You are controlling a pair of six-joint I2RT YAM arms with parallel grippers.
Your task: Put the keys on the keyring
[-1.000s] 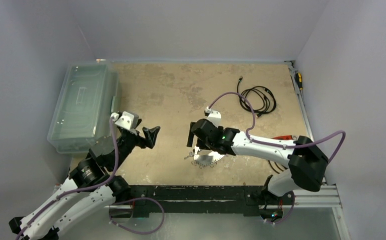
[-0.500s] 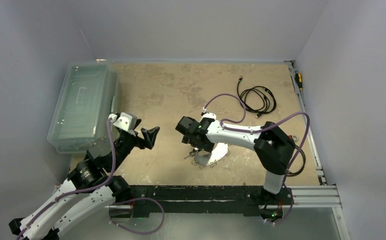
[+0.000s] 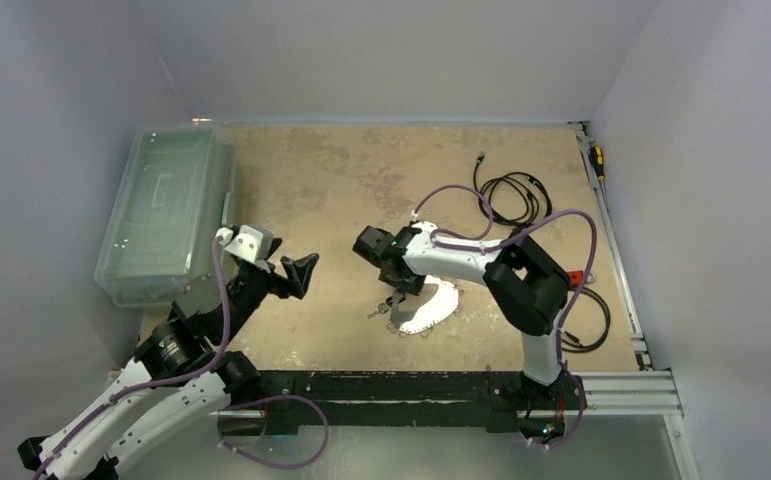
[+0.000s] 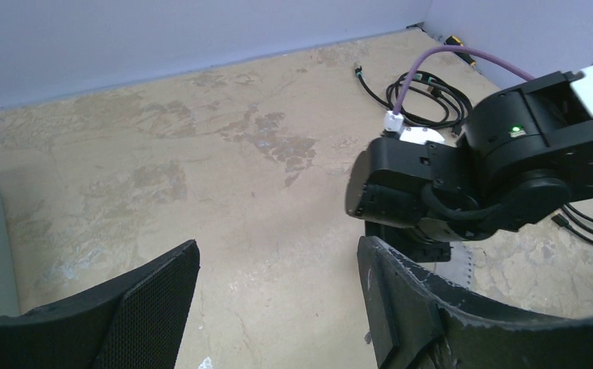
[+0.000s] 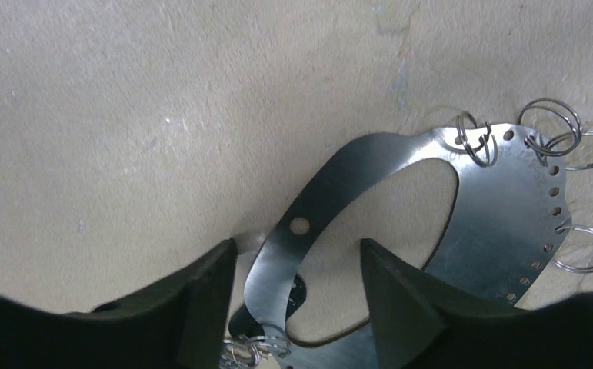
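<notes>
Currently your right gripper point(image 5: 297, 304) hangs low over the desk point(image 3: 331, 180) with its jaws released. The two black fingers point(image 5: 201, 296) straddle the narrow arm of the keyring point(image 5: 501, 223) with clear gaps on both sides, so nothing is grasped.

The keyring lies flat near the front edge of the desk. It is a thin crescent of bright sheet metal with a large oval cutout. One round hole sits in the narrow arm, and a row of small punched holes follows the wide outer rim. Thin wire split rings point(image 5: 554, 127) hang from several of those rim holes, and another small cluster of rings sits at the bottom end between the fingers.

A dark rounded piece shows under the narrow arm in the wrist view. You cannot tell from that view whether it is a key head. From above, the keys point(image 3: 377, 311) are small dark specks just beside the keyring's left tip, too small to tell whether they are threaded on or only touching.

Your left gripper point(image 4: 274, 307) is also released, its jaws wide apart. The pad faces are finely cross-hatched. It is held above the bare desk, well apart from the keyring.

The desk surface is matte beige with mottled brown stains. A coiled black cable point(image 3: 514, 198) lies at the far right, and a translucent lidded plastic box point(image 3: 166, 210) sits at the left edge.
</notes>
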